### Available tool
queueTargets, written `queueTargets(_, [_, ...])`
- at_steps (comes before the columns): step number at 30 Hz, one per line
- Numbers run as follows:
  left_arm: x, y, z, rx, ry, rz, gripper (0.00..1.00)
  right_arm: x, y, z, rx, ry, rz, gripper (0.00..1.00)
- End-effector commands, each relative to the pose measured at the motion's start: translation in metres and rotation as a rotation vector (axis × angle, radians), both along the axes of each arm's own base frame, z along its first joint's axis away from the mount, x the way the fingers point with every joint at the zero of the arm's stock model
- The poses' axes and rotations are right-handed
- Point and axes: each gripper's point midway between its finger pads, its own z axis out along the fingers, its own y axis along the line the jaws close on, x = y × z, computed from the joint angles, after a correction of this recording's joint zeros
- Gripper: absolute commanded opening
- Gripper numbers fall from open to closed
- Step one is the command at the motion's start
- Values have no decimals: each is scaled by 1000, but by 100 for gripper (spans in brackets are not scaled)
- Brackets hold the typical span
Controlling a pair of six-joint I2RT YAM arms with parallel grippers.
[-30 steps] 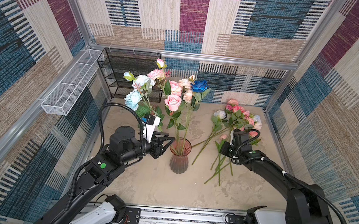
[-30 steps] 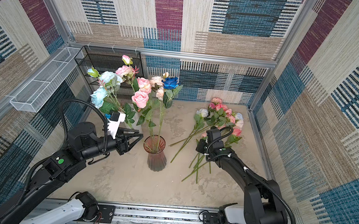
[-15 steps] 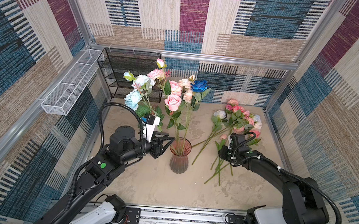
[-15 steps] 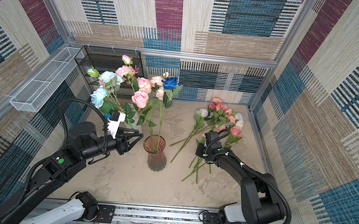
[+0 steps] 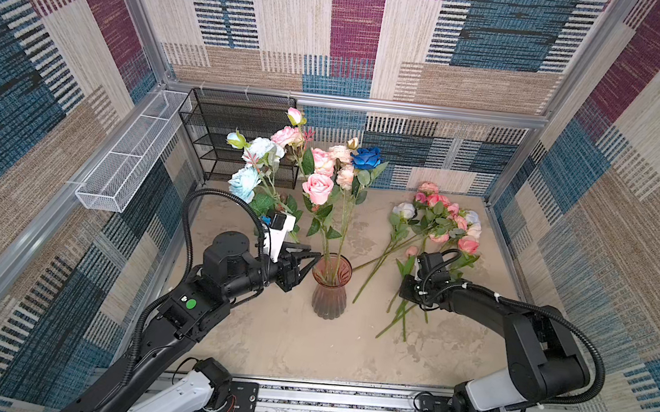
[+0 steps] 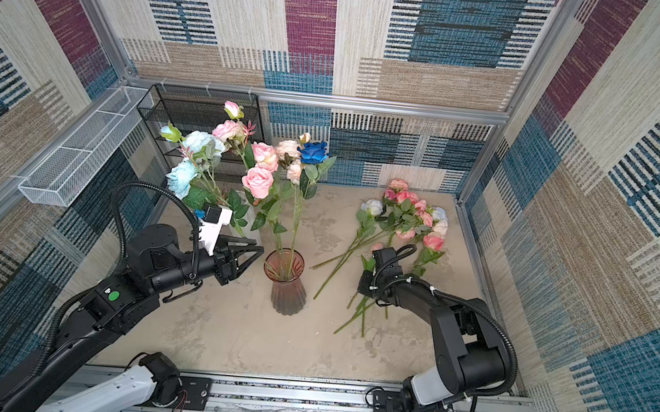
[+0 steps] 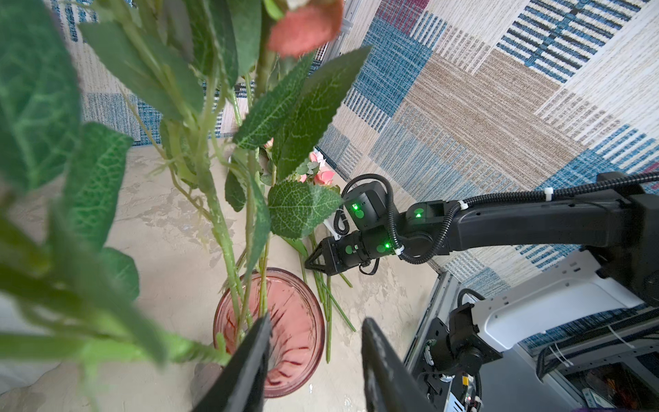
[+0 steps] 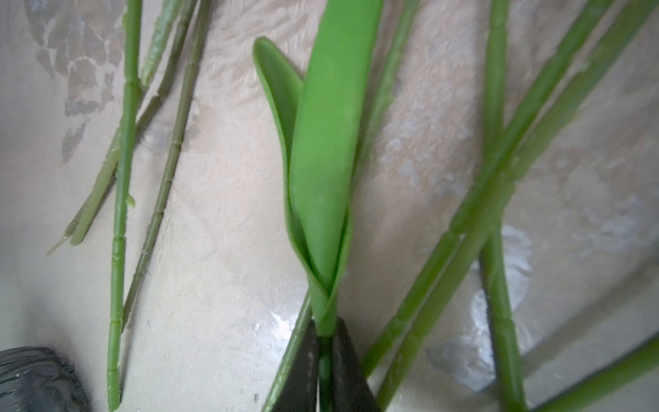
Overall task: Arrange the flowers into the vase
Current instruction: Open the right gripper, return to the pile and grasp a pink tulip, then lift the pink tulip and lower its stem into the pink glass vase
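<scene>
Flowers (image 5: 317,187) partly placed: several pink, white and blue ones stand in vase (image 5: 329,294) near table (image 5: 285,336) middle, and loose flowers (image 5: 439,222) lie flat toward its far-right corner. Right gripper (image 8: 324,335) is low over the loose ones, fingers pinched tight on one green stem (image 8: 323,321) at a leaf base. Left gripper (image 5: 314,254) sits beside the vase rim, fingers half apart, gripping nothing.

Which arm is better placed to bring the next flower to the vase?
Right: the right claw is shut on a stem in the loose pile; the left claw sits open at the vase.
</scene>
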Motion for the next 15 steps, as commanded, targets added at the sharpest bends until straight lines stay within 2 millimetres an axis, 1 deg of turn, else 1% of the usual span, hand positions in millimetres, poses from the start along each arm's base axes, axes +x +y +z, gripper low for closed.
queueTargets(1, [0,-1,7,-17,-22,-6,44,9,1,19,8,-62,-6,7])
queueTargets(3, [0,-1,8,-17,-24,-6,44,11,1,34,15,-90,-6,4])
queueTargets(5, [0,-1,8,-19,-24,-5,44,15,2,60,34,-148,-7,3])
queueTargets(7, [0,-1,8,-18,-23,-4,44,20,5,92,61,-224,-5,2])
queueTargets(9, [0,0,8,-19,-22,-3,44,28,11,141,108,-330,6,1])
queueTargets(10, [0,0,9,-18,-24,-3,44,30,15,162,126,-376,16,1])
queueTargets(13, [0,0,9,-19,-23,-2,44,35,36,244,169,-562,62,0])
queueTargets(15, [1,0,9,-18,-22,0,44,32,59,307,201,-711,109,0])
